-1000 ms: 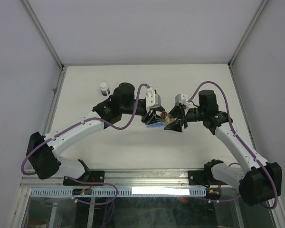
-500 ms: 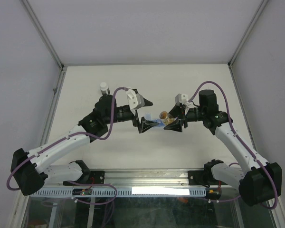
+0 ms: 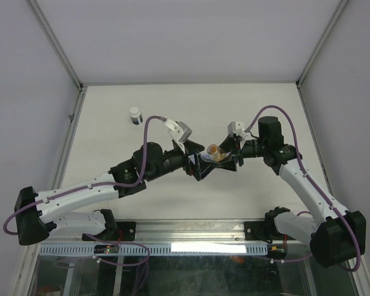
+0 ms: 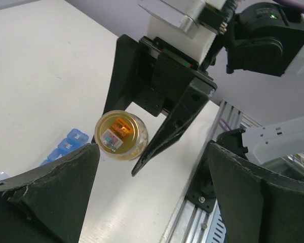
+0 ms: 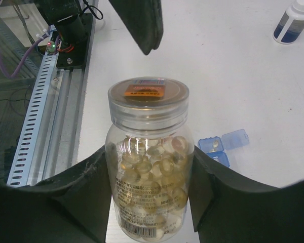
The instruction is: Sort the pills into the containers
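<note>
At the near edge of the table (image 3: 246, 105) the two arms rise from their bases and reach inward, so that their tools meet over the middle of the white surface. The right gripper (image 5: 148, 174) is clamped on a clear plastic jar (image 5: 148, 167), one dark finger pressed to each side of its body below the lid (image 5: 148, 93), which carries an orange label. The pills (image 5: 151, 169), pale amber capsules, sit packed inside that jar and fill most of it. Facing it, the left gripper (image 4: 152, 152) has its jaws spread wide with nothing between them; the jar's lid points toward it, and one of its fingers (image 5: 139, 23) hangs just beyond the lid without touching. On the table under and just past the jar lies the blue pill organiser (image 4: 66, 147), of which only a few small square compartments show, the rest hidden behind the fingers; one of its lids appears flipped up in the right wrist view. Well apart, toward the far left of the table, a small white-capped vial (image 3: 134, 115) stands upright.
</note>
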